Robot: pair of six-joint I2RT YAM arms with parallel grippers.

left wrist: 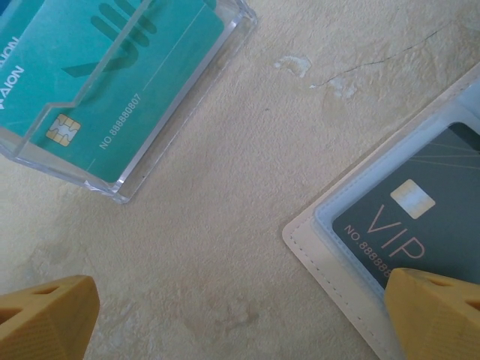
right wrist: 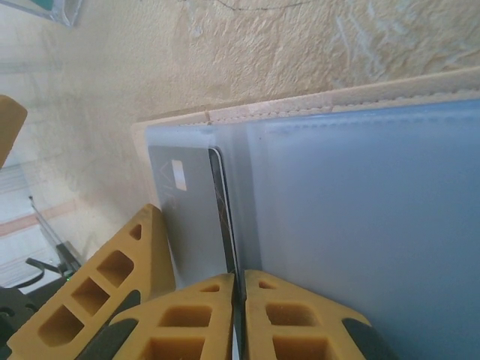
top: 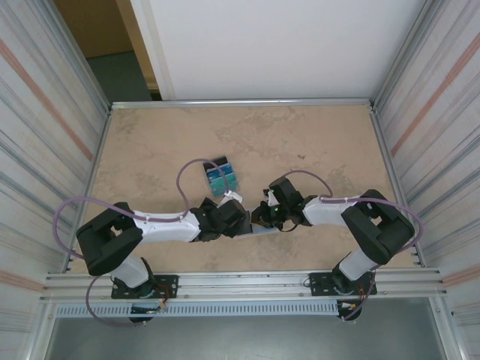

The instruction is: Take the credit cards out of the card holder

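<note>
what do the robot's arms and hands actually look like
Both the left arm and right arm have white links between chunky black joints, each trailed by a looping purple cable. The left hand and right hand each carry two wedge-shaped yellow-orange fingers with moulded rectangular cut-outs.

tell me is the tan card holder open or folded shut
Open: the tan folding card holder lies spread, light-blue inner face up, a dark VIP card under its frosted pocket.
</note>
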